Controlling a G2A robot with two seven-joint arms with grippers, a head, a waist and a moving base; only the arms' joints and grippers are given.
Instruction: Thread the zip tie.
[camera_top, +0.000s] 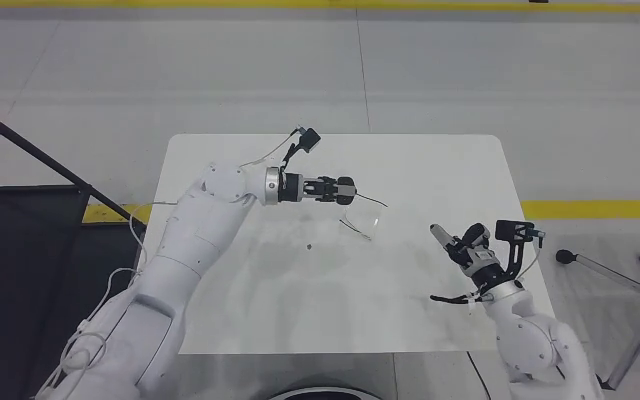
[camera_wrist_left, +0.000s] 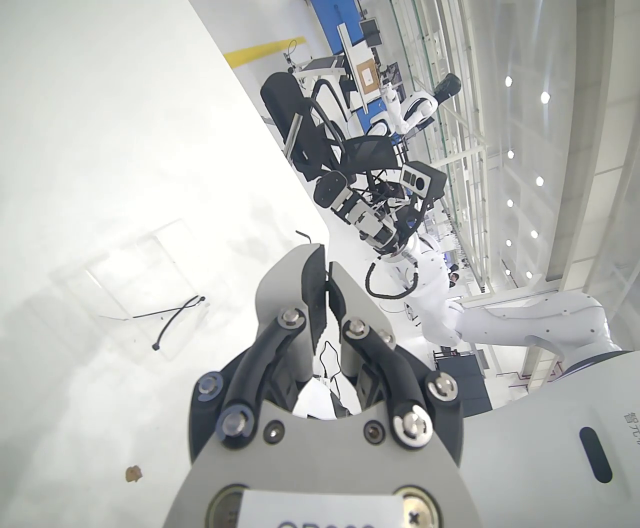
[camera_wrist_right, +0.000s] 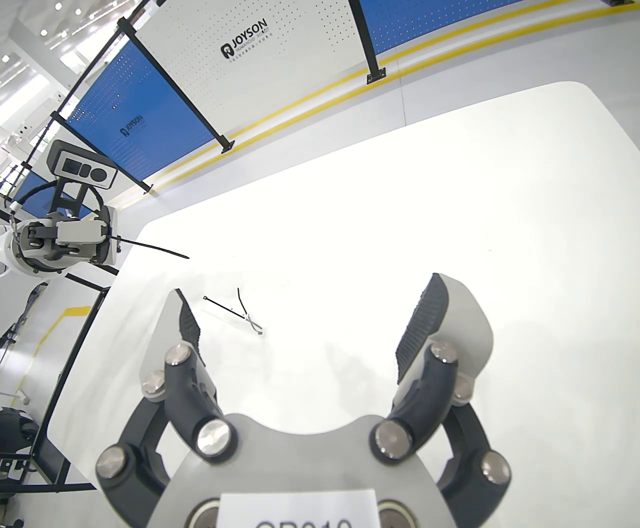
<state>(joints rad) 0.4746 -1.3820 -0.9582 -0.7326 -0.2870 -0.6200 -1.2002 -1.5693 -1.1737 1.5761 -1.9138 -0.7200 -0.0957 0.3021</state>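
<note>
My left gripper (camera_top: 352, 187) hangs over the back middle of the white table, shut on a thin black zip tie (camera_top: 370, 197) that sticks out past its fingertips toward the right. In the left wrist view the left gripper (camera_wrist_left: 327, 280) pinches the held zip tie (camera_wrist_left: 303, 235), whose hooked end peeks above the pads. In the right wrist view the held zip tie (camera_wrist_right: 150, 247) slopes down to the right. Two more loose zip ties (camera_wrist_left: 172, 315) lie crossed in a clear shallow tray (camera_top: 366, 222). My right gripper (camera_top: 443, 266) stands open near the right edge, its fingers (camera_wrist_right: 425, 320) holding nothing.
A small brown speck (camera_top: 309, 243) lies on the table (camera_top: 250, 300) left of the tray. The crossed ties (camera_wrist_right: 242, 312) sit between the two arms. Bare tabletop surrounds the tray on all sides.
</note>
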